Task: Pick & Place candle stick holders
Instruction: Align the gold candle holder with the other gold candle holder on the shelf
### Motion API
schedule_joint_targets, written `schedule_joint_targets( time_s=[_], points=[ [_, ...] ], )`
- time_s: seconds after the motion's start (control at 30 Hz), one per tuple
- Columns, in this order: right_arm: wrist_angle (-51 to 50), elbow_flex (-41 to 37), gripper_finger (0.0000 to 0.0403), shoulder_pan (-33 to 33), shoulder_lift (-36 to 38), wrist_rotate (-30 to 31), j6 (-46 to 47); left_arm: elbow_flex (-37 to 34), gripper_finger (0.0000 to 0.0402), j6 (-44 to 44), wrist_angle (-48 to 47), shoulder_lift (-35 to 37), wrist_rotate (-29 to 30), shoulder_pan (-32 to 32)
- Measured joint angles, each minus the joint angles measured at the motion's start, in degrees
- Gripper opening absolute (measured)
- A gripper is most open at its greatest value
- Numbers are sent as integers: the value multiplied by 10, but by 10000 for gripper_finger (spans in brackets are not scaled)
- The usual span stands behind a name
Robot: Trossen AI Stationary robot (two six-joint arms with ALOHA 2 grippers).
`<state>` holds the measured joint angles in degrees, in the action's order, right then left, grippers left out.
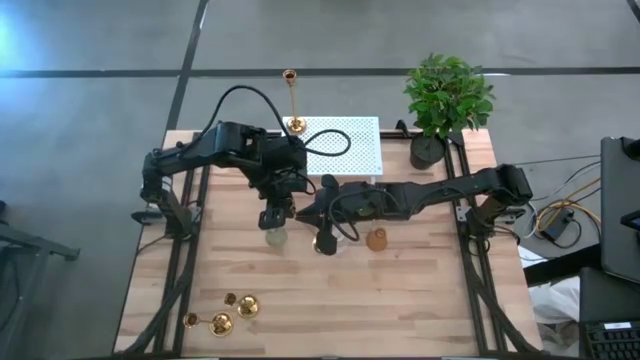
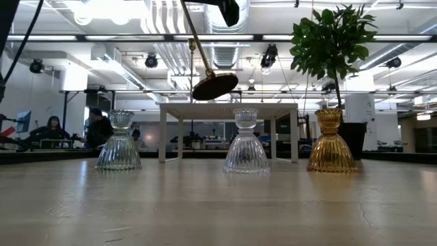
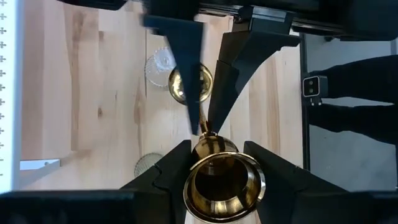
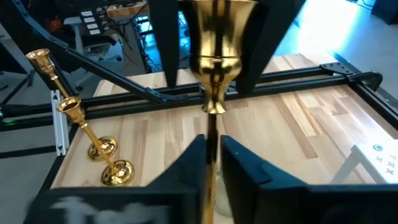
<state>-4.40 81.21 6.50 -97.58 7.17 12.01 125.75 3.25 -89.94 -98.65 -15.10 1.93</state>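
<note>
A gold candlestick (image 3: 221, 183) is in the air between both grippers, tilted, cup up, its round base (image 2: 215, 87) well above the table. My left gripper (image 1: 277, 213) is shut on its top cup. My right gripper (image 1: 318, 213) is shut on its stem. A second candlestick (image 1: 293, 100) stands upright by its base on the white perforated board (image 1: 350, 150). Two more candlesticks (image 1: 225, 318) stand upright at the table's near left; they also show in the right wrist view (image 4: 81, 124). My left gripper (image 3: 221, 165) comes from above, pointing down, and pinches the candlestick's top cup (image 3: 205, 149) between its two fingers, one on each side. The stem runs down and away below the cup, clear of the table. My right gripper (image 4: 211, 146) pinches the thin stem (image 4: 209, 127) between its two fingers, below the cup. The fingers come roughly level from the table's right side and lie across the stem. The candlestick is lifted clear and tilted.
Two clear ribbed glass holders (image 2: 119, 143) (image 2: 246, 143) and an amber one (image 2: 331, 143) stand in a row at the table's middle, under the held candlestick. A potted plant (image 1: 445, 100) stands at the far right corner.
</note>
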Motion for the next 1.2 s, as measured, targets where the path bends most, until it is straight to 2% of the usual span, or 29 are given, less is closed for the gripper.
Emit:
schedule_joint_targets(
  time_s=[0.07, 0.37, 0.83, 1.2],
  points=[
    [0, 0, 17, -1, 0, -1, 0, 0, 142, -1, -1, 0, 0, 0],
    [0, 0, 10, -3, 0, 4, 10, 0, 142, -3, -1, 1, 1, 0],
    [-49, 0, 8, -2, 33, 50, 2, 0, 143, -4, 38, 10, 18, 10],
    [-42, -38, 4, -7, 114, 81, -20, -3, 143, -9, 125, 66, 85, 25]
  ],
)
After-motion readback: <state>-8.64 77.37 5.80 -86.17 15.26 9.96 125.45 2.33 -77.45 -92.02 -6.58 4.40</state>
